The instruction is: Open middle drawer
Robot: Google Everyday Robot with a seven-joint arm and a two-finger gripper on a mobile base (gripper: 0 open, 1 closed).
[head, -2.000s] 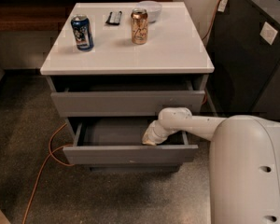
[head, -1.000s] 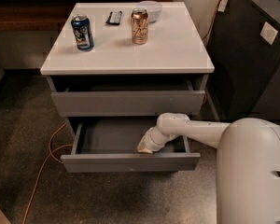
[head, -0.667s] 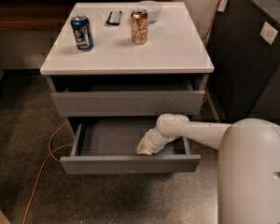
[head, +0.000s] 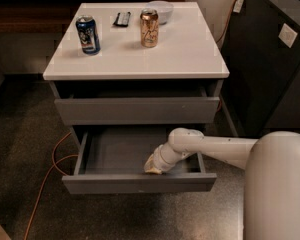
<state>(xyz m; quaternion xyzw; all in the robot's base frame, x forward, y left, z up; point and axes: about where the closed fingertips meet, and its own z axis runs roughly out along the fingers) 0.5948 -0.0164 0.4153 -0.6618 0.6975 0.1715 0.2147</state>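
One drawer's pulled out nearest me, the middle drawer (head: 122, 156), with the gripper (head: 154, 168) down inside against its front panel; can't tell if it's open or closed. Behind: upper drawer (head: 137, 111), then blue can (head: 88, 35) and gold can (head: 149, 28) on the white surface (head: 190, 49).

Office-like room: speckled floor (head: 20, 149), white-topped drawer unit (head: 190, 49) bearing a soda can (head: 149, 28), the tool (head: 154, 168) inside its middle drawer (head: 140, 183)
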